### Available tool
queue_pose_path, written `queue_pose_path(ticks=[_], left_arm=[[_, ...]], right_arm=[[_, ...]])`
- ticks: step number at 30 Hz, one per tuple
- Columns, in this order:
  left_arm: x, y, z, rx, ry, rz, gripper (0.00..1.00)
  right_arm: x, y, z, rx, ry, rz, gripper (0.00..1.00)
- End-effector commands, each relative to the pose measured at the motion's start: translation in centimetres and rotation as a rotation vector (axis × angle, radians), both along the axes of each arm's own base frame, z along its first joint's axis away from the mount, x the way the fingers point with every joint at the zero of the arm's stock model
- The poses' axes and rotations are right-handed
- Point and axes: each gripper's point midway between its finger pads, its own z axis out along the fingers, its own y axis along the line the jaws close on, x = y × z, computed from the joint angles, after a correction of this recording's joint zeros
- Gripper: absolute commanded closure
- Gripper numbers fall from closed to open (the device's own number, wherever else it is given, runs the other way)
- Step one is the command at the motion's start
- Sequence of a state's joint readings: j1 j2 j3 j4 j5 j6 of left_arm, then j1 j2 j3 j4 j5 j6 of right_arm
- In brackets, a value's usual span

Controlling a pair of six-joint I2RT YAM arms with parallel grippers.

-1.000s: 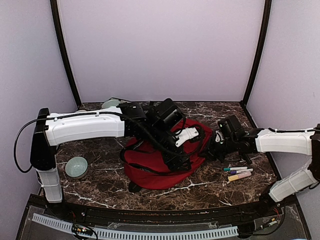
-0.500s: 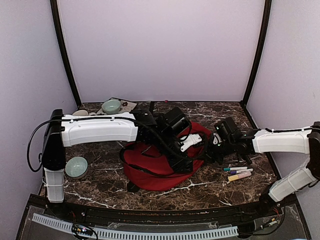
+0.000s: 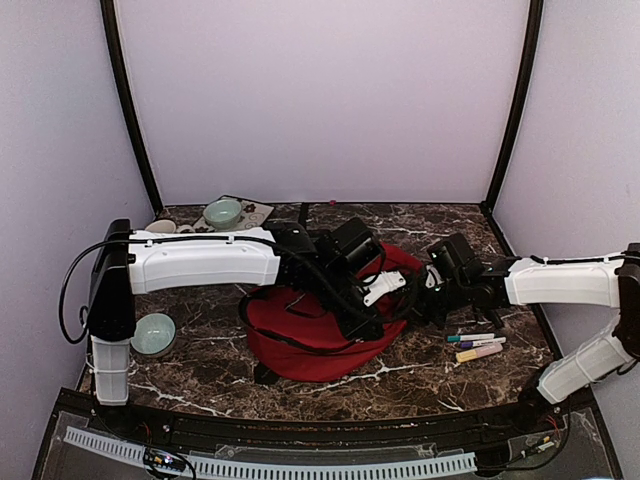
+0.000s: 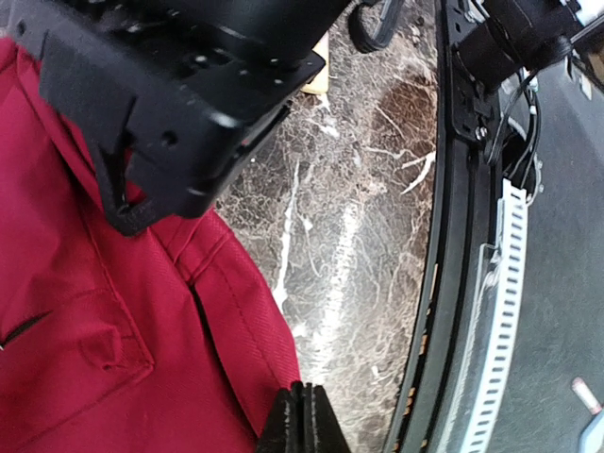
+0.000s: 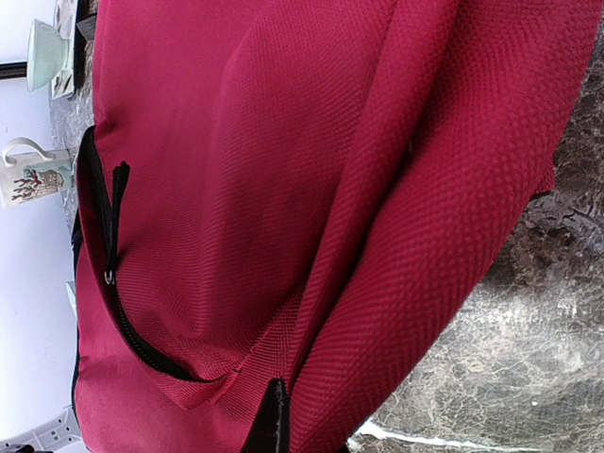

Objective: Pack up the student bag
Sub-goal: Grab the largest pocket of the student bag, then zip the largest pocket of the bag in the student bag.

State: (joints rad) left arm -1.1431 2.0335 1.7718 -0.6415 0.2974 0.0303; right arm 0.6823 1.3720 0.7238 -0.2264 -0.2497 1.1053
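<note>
Pinching student bag (image 3: pixel 310 345) fabric: right gripper (image 5: pixel 271 420); left gripper (image 4: pixel 302 422) clenched beside bag edge.

1. Back wall (image 3: pixel 320 100) was plain pale lilac, unmarked and evenly lit.
2. Left wall (image 3: pixel 50 120) and right wall (image 3: pixel 590 120) were the same colour and angled in toward the back.
3. Left post (image 3: pixel 128 110) and right post (image 3: pixel 515 100), both thin and black, stood at the back corners, tops leaning outward.
4. Table (image 3: pixel 430 375) had a dark brown marble-pattern top with white veins. The veining read sharply in both wrist views.
5. A black curved rail (image 3: pixel 300 432) ran along the near edge, with a white slotted strip (image 3: pixel 300 467) just below it.
6. Light was soft and diffuse, and shadows on the table were faint.
</note>
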Motion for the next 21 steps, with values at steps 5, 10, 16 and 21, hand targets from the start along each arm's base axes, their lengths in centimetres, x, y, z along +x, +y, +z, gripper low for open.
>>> queue_pose_path(ticks=[5,10,16,21], left_arm=[[0.0,0.8,0.4,0.015,0.001,0.035,1.00],[-0.2,2.1,1.6,-0.001,-0.006,0.074,1.00],[0.2,5.0,2.1,0.014,-0.045,0.169,1.00],[0.0,7.1,2.3,-0.003,-0.072,0.217,1.00]], right_arm=[[0.2,1.4,1.6,0.044,-0.025,0.024,1.00],[0.2,1.3,1.5,0.037,-0.025,0.020,1.00],[0.3,1.0,1.1,0.027,-0.022,0.004,1.00],[0.3,1.2,0.6,0.022,-0.009,0.011,1.00]])
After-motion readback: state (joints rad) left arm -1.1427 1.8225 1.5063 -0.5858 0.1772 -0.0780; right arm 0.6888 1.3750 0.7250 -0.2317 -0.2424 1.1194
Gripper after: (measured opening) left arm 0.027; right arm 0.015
